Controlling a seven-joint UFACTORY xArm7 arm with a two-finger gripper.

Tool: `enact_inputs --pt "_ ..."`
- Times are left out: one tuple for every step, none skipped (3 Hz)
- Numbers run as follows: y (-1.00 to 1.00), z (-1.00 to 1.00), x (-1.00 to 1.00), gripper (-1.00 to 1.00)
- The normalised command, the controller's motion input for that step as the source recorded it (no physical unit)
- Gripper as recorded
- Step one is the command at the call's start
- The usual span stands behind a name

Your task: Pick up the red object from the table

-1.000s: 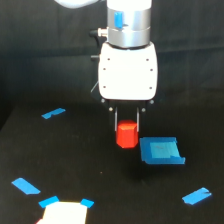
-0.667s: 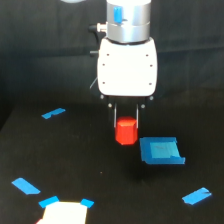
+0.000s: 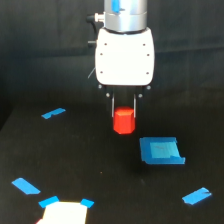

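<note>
While clear of the table (image 3: 75,150), the red object (image 3: 123,121) sits between the gripper (image 3: 124,107) jaws.
</note>
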Motion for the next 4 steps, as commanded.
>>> enact_inputs --pt "0.19 0.72 -0.12 -1.0" --pt "0.37 0.4 -0.09 -1.0" --pt "0.58 0.64 -0.01 -1.0" --pt "0.53 0.38 -0.35 -1.0"
